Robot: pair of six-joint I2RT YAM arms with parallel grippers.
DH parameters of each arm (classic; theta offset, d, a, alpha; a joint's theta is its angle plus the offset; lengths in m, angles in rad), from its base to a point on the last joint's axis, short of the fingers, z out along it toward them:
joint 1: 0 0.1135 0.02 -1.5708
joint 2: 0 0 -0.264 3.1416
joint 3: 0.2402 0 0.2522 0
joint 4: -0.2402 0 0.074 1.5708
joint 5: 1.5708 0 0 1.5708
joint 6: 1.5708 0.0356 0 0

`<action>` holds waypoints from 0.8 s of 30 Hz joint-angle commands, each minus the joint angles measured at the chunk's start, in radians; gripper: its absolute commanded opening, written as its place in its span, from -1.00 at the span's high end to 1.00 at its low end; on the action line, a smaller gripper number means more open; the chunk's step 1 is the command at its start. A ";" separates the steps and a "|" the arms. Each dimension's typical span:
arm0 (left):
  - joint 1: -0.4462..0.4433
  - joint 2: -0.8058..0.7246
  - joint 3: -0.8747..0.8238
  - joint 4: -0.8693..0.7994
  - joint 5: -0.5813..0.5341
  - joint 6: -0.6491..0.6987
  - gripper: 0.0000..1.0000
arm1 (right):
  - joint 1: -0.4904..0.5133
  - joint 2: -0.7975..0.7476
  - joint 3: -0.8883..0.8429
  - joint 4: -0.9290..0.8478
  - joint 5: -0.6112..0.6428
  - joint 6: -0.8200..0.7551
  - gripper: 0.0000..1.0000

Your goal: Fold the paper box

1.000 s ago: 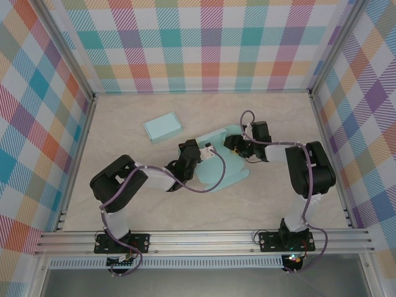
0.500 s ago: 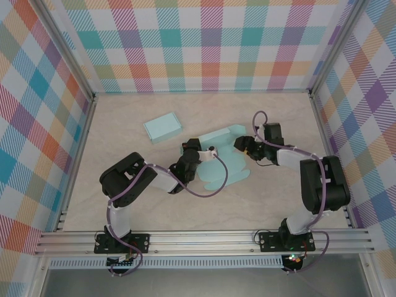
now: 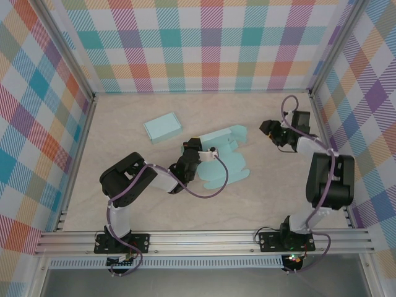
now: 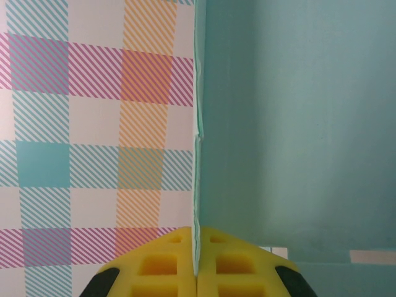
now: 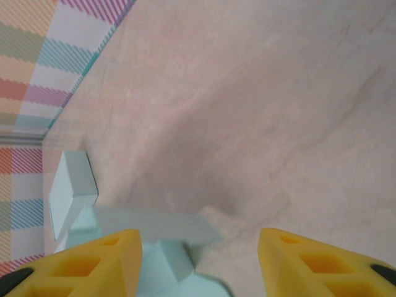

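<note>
Left gripper (image 4: 198,249) pinched shut on the paper box (image 3: 226,166); right gripper (image 3: 268,128) open and empty.

Seen from the left wrist, the yellow fingers (image 4: 162,267) met on a thin upright edge of a pale teal panel that rose in front of the plaid wall (image 4: 93,124). From above, the box lay mostly unfolded near the middle of the table (image 3: 124,185), with one panel lifted at the left gripper. The right gripper hung apart from it, towards the right wall, its fingers (image 5: 93,263) spread wide above bare tabletop, with a box flap (image 5: 154,226) just ahead of them. A small closed teal box (image 3: 163,127) sat apart, further back and to the left.
</note>
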 commanded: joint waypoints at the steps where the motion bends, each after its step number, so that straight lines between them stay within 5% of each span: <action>1: -0.006 0.005 -0.006 0.062 0.016 0.023 1.00 | 0.001 0.120 0.111 -0.023 -0.110 -0.051 -0.05; 13: -0.006 0.039 0.003 0.082 0.016 0.071 1.00 | 0.069 0.363 0.309 -0.015 -0.188 -0.095 -0.04; 24: 0.001 0.071 0.015 0.114 0.020 0.124 1.00 | 0.114 0.364 0.284 0.006 -0.255 -0.129 -0.05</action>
